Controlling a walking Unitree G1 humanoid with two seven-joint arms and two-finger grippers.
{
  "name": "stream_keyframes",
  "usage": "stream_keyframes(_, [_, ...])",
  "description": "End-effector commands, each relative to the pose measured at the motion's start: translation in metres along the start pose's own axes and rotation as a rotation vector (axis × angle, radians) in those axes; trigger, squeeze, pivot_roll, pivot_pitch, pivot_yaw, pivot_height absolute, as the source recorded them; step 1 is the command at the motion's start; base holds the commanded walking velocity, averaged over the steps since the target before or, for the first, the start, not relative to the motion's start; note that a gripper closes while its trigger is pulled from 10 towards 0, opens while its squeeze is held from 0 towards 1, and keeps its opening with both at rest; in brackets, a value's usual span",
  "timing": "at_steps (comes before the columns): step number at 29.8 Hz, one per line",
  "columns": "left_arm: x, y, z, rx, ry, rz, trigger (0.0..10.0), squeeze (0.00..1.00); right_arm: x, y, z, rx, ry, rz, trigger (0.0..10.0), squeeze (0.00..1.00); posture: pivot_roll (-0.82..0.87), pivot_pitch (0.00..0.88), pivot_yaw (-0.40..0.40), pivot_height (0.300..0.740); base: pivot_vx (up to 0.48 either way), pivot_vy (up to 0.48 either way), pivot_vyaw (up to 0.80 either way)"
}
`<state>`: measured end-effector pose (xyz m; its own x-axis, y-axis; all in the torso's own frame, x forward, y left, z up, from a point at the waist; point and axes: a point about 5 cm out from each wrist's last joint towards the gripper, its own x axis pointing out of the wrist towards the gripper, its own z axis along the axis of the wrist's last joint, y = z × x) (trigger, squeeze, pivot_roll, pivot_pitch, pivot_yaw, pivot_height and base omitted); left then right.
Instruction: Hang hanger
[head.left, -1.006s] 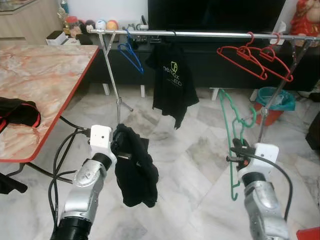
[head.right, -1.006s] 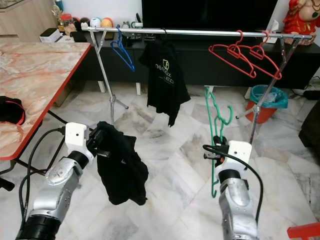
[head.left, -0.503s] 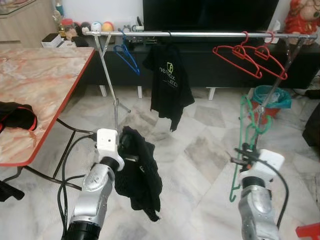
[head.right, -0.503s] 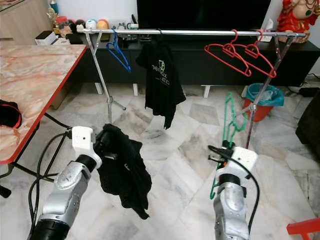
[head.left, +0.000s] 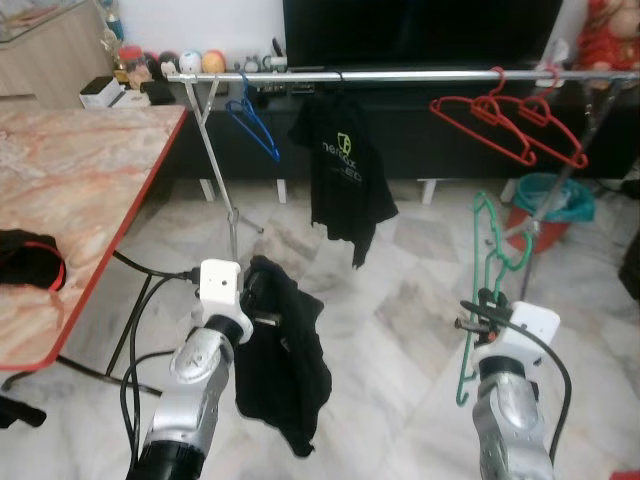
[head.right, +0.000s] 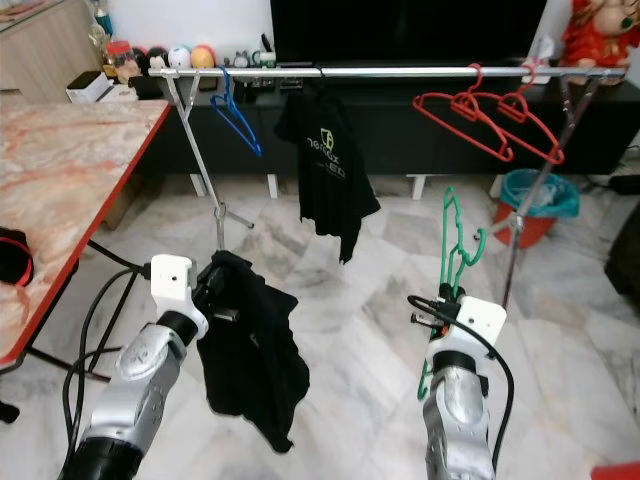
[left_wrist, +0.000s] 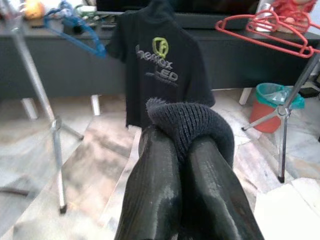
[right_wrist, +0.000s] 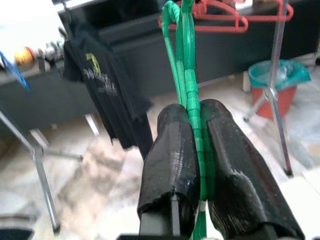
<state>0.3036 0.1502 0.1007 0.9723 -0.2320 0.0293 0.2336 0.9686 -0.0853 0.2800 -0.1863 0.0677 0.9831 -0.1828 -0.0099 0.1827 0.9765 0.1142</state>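
The whole room sits a little differently in the head views than it did a second ago — the camera has moved, and the clothes rail (head.left: 400, 75) now runs slightly lower in the picture, with the marble-topped bench (head.left: 70, 170) taking up a little more of the robot's left side. The black garment (head.left: 285, 365) hanging from the left gripper (head.left: 252, 300) has swung: its lower end now trails down further and towards the middle than before. The green hanger (head.left: 482, 290) stands nearly upright, as it did half a second ago.

On the rail hang a blue hanger (head.left: 255, 125), a black T-shirt (head.left: 345, 170) with a green logo, and two red hangers (head.left: 510, 125); a teal-lined red bin (head.left: 555, 205) stands on the marble floor beyond the rail's right leg. A dark bundle with a red edge (head.left: 30, 258) lies on the bench.

The wrist views give what the head views cannot — the grip itself. In the left wrist view the jaws are closed together on a ribbed fold of the black garment, which bulges out over the fingertips (left_wrist: 160, 165). In the right wrist view the right gripper (right_wrist: 197, 130) pinches the green hanger's wire between its jaws, the wire running straight up out of them, its hook well below the rail.
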Motion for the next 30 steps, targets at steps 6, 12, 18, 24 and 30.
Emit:
stream_keyframes(6, [0.009, -0.013, 0.011, -0.011, -0.058, -0.047, 10.0, 0.00, -0.001, -0.012, 0.003, -0.017, -0.019, -0.020, 10.0, 0.00, -0.03, 0.000, 0.040, 0.740, 0.393, 0.000, 0.54])
stream_keyframes(12, [0.010, -0.009, 0.015, -0.007, -0.068, -0.029, 10.0, 0.00, 0.002, -0.012, 0.004, -0.020, -0.014, -0.008, 10.0, 0.00, -0.02, 0.000, 0.032, 0.740, 0.396, 0.000, 0.00])
stream_keyframes(18, [0.011, -0.005, 0.016, -0.003, -0.074, -0.010, 10.0, 0.00, 0.004, -0.013, 0.007, -0.038, -0.021, 0.004, 10.0, 0.00, -0.02, 0.000, 0.022, 0.740, 0.398, 0.000, 0.00])
stream_keyframes(24, [0.010, 0.001, 0.018, 0.004, -0.085, 0.019, 10.0, 0.00, 0.006, -0.012, 0.010, -0.042, -0.029, 0.011, 10.0, 0.00, -0.01, 0.000, 0.012, 0.740, 0.399, 0.000, 0.00])
stream_keyframes(30, [0.007, 0.001, 0.018, 0.000, -0.089, 0.032, 10.0, 0.00, 0.007, -0.012, 0.011, -0.039, -0.024, 0.018, 10.0, 0.00, -0.01, 0.000, 0.006, 0.740, 0.402, 0.000, 0.00])
